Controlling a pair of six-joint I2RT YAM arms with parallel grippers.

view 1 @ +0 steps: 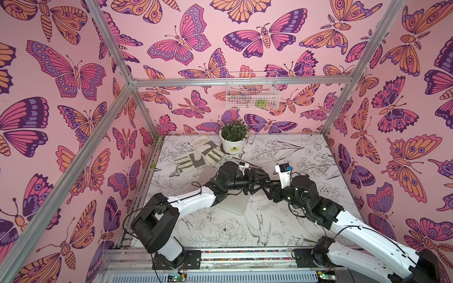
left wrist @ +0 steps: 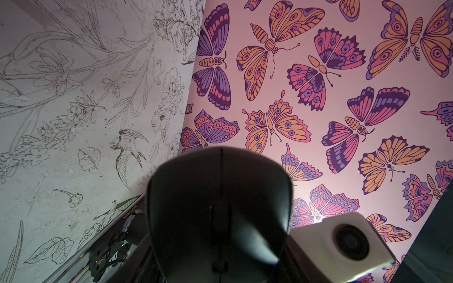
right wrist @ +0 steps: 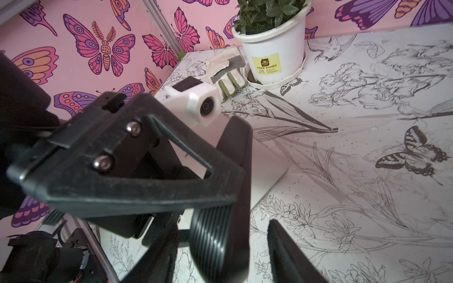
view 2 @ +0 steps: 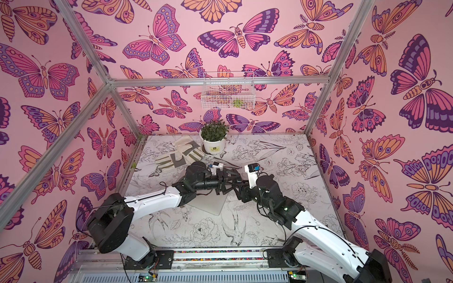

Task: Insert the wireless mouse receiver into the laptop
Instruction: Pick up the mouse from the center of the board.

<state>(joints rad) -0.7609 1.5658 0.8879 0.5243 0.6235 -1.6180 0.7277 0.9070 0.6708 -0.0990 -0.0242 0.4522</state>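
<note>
The laptop (view 1: 232,204) is a thin silver-grey slab with rounded corners, lying flat on the surface (view 1: 282,220), its lid mostly hidden by the arms. Both wrist views show the black mouse (left wrist: 220,208), which the left gripper (view 1: 266,181) clamps. The right wrist view shows the right gripper (right wrist: 255,220) with its fingers apart and nothing between them. The laptop lies below the left gripper, which is close to the right one. The wireless mouse receiver cannot be made out anywhere.

Matt silver metal laptop (view 1: 234,204); glossy black plastic mouse (left wrist: 220,196); cloth glove (view 1: 196,147)
</note>
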